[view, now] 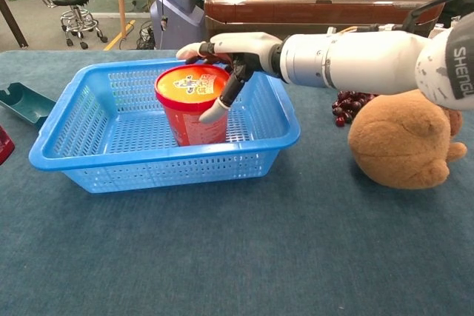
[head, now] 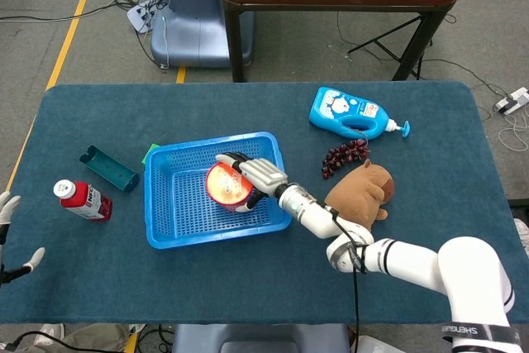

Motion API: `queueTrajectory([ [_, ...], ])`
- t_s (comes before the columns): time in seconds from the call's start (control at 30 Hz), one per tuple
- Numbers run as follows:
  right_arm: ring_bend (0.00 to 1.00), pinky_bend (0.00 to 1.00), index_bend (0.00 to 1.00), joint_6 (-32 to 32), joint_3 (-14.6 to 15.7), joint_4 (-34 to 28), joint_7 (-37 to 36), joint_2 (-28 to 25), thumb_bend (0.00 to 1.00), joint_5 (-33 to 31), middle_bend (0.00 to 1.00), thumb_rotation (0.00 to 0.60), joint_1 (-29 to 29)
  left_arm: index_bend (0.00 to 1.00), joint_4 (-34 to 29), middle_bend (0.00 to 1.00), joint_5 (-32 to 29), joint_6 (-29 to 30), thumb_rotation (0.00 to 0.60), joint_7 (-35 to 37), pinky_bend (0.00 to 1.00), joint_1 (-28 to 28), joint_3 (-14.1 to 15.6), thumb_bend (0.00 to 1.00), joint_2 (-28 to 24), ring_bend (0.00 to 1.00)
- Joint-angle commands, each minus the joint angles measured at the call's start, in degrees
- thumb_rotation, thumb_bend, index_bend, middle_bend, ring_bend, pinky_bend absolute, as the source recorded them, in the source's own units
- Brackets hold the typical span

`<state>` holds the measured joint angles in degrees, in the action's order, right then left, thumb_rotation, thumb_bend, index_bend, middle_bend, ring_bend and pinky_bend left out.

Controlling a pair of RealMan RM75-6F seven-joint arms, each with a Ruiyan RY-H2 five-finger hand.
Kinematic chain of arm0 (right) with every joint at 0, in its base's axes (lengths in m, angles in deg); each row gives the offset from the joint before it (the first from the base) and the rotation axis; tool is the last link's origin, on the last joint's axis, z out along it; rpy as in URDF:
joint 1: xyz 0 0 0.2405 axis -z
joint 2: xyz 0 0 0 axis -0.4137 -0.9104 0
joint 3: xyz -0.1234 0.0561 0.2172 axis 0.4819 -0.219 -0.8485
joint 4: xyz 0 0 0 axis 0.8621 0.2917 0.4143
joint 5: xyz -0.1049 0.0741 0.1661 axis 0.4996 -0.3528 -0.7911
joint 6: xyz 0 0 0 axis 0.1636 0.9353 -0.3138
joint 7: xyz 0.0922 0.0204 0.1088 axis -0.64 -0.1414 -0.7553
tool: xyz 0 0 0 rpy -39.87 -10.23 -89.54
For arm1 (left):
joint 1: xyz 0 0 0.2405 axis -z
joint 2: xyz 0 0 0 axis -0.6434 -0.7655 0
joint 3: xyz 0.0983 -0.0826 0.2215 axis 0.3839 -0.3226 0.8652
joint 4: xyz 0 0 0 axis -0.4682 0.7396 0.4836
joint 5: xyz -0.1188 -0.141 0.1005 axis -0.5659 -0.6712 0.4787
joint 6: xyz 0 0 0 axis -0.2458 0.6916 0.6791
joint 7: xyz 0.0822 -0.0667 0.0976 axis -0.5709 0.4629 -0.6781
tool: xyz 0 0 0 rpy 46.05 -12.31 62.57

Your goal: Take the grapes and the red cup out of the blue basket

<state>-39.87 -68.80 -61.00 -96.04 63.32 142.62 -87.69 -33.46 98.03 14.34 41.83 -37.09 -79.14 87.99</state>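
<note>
Red cup: upright inside the blue basket, not yet out; this half is left to you. Grapes: already on the table outside the basket, between the stuffed toy and the blue bottle; judged done. Your right hand: fingers spread around the cup's rim, thumb against its side, not clearly clamped. Your left hand: fingers apart, empty, at the table's edge.
</note>
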Motion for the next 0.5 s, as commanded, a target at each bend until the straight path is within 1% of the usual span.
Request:
queueTrajectory([
  [0.03,0.04,0.21,0.0,0.33,-0.17,1.2,-1.01,1.21,0.0,0.57,0.09,0.6,-0.16,0.0,0.05,0.0,-0.05,-0.02,0.6,0.07,0.2,-0.05,0.03,0.28,-0.01,0.0],
  [0.1,0.07,0.24,0.01,0.86,-0.4,1.98,-1.8,2.04,0.02,0.69,0.12,0.6,-0.09,0.0,0.04,0.0,-0.05,0.04,0.6,0.15,0.2,-0.12,0.03,0.28,-0.03,0.0],
  [0.13,0.1,0.27,0.05,1.67,-0.59,2.72,-2.24,2.8,0.04,0.89,0.15,0.6,0.02,0.0,0.03,0.0,-0.03,0.09,0.6,0.2,0.2,-0.17,0.05,0.28,-0.06,0.0],
  [0.23,0.19,0.36,0.21,3.46,-0.94,4.76,-3.22,4.81,0.14,1.35,0.24,0.6,0.19,0.0,-0.09,0.0,-0.01,0.13,0.6,0.16,0.2,-0.28,0.12,0.28,-0.2,0.0],
  [0.27,0.22,0.39,0.28,3.77,-1.02,5.28,-3.5,5.29,0.2,1.45,0.27,0.6,0.19,0.0,-0.13,0.0,-0.03,0.15,0.6,0.17,0.2,-0.31,0.11,0.28,-0.23,0.0],
  [0.3,0.24,0.42,0.33,4.19,-1.07,5.83,-3.65,5.76,0.25,1.6,0.29,0.6,0.19,0.0,-0.16,0.0,-0.07,0.19,0.6,0.2,0.2,-0.35,0.1,0.28,-0.27,0.0],
  [0.37,0.27,0.45,0.39,5.02,-1.19,6.76,-4.12,6.61,0.3,1.96,0.32,0.6,0.24,0.0,-0.19,0.0,-0.18,0.28,0.6,0.23,0.2,-0.45,0.07,0.28,-0.33,0.0],
  [0.43,0.29,0.48,0.44,5.52,-1.49,6.91,-5.26,6.99,0.33,2.16,0.34,0.6,0.39,0.0,-0.16,0.0,-0.27,0.27,0.6,0.23,0.2,-0.5,0.06,0.28,-0.35,0.0],
  [0.5,0.3,0.49,0.45,5.77,-1.7,6.56,-6.43,6.79,0.34,2.65,0.35,0.6,0.51,0.0,-0.12,0.0,-0.33,0.15,0.6,0.21,0.2,-0.47,0.06,0.28,-0.31,0.0],
])
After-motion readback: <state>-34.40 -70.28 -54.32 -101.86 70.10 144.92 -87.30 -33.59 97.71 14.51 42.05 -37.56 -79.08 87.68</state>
